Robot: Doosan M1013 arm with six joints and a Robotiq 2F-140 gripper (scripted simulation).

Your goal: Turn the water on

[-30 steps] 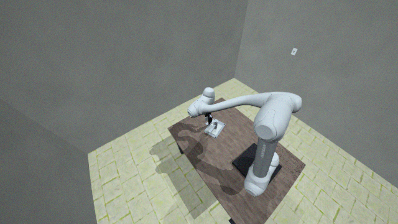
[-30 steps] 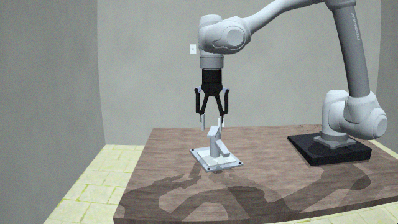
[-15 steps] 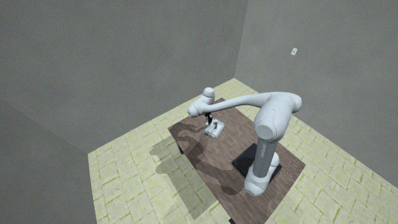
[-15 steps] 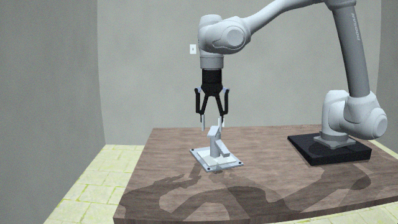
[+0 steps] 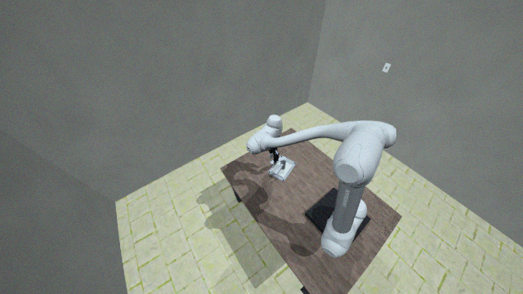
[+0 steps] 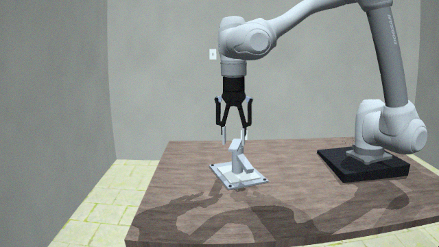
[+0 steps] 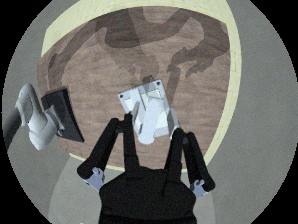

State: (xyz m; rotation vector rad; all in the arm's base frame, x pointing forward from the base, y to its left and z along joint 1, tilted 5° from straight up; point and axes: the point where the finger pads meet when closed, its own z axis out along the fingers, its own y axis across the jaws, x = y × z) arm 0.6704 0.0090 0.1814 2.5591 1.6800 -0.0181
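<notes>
The tap stands on a square grey base plate (image 6: 221,173) (image 5: 289,171) (image 7: 136,99) on the wooden table (image 6: 302,154) (image 5: 302,188). It has an upright column (image 6: 236,164) with a short spout (image 6: 246,166). Its grey lever (image 6: 234,145) tops the column and is tilted, not upright. My gripper (image 6: 234,136) (image 5: 274,158) (image 7: 153,110) points straight down right over the lever. Its fingers stand partly apart, one tip on each side just above the lever's top, with nothing between them. In the wrist view the tap (image 7: 154,117) shows between the two fingers.
The arm's black mounting plate (image 6: 363,169) (image 5: 318,211) (image 7: 63,112) sits on the table to the right of the tap. The table's edges drop to a tiled floor (image 6: 103,202). Grey walls stand behind.
</notes>
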